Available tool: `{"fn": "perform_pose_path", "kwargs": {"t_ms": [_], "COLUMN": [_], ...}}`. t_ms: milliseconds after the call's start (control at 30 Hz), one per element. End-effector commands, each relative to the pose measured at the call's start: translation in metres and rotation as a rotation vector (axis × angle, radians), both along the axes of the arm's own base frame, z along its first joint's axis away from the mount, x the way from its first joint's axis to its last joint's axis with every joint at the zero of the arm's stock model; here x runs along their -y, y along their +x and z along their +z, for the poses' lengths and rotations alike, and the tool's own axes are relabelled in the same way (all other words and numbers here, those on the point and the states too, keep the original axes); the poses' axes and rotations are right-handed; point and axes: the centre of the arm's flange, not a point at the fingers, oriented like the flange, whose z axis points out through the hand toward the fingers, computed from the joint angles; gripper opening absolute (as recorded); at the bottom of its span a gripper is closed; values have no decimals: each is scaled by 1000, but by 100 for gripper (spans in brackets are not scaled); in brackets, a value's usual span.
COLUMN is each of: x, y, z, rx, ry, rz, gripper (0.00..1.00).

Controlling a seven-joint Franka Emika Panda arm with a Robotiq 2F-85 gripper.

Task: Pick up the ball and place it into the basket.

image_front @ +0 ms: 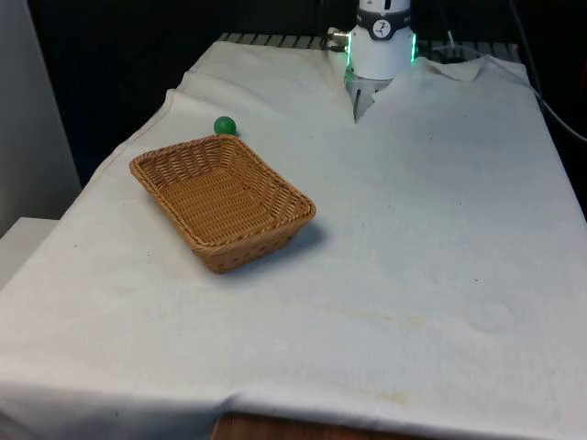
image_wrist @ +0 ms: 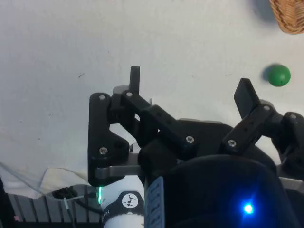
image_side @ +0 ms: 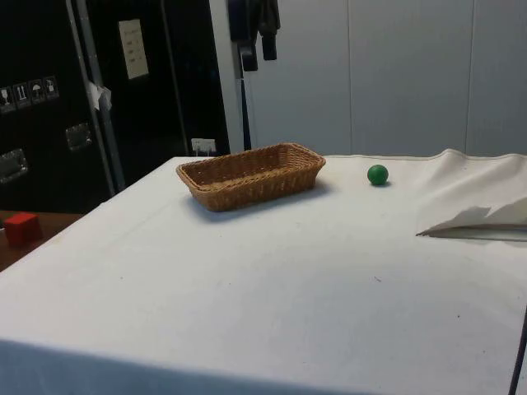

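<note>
A small green ball [image_front: 225, 126] lies on the white cloth just beyond the far corner of a woven wicker basket [image_front: 275, 234], close to it but apart. From the side, the ball [image_side: 377, 174] sits to the right of the basket [image_side: 247, 179], which has nothing in it. My gripper [image_wrist: 190, 85] hangs high over the cloth, open, with nothing between its fingers. In the wrist view the ball [image_wrist: 277, 75] lies beyond one fingertip [image_wrist: 244, 92], and a corner of the basket [image_wrist: 289, 16] shows past it. In the side view the black gripper [image_side: 257, 51] hangs well above the table.
The cloth is rucked into a raised fold [image_side: 478, 220] near the robot's base [image_front: 378, 46]. A red block [image_side: 22, 226] sits on a lower surface off the table's side. Bare cloth stretches across the front view's right and the near half of the table.
</note>
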Motion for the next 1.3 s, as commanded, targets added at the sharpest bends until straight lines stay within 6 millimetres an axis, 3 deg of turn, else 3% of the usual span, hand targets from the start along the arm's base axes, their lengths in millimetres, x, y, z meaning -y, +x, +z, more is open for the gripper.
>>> {"fn": "perform_pose_path", "kwargs": {"t_ms": [0,833,1267], "x": [0,71,95], "y": [0,-14,-23], "z": [0,-6,-8], "rx": [0,7,-3], "ry": [0,19,37], "rz": [0,-10,-15], "gripper": [100,100,100]}}
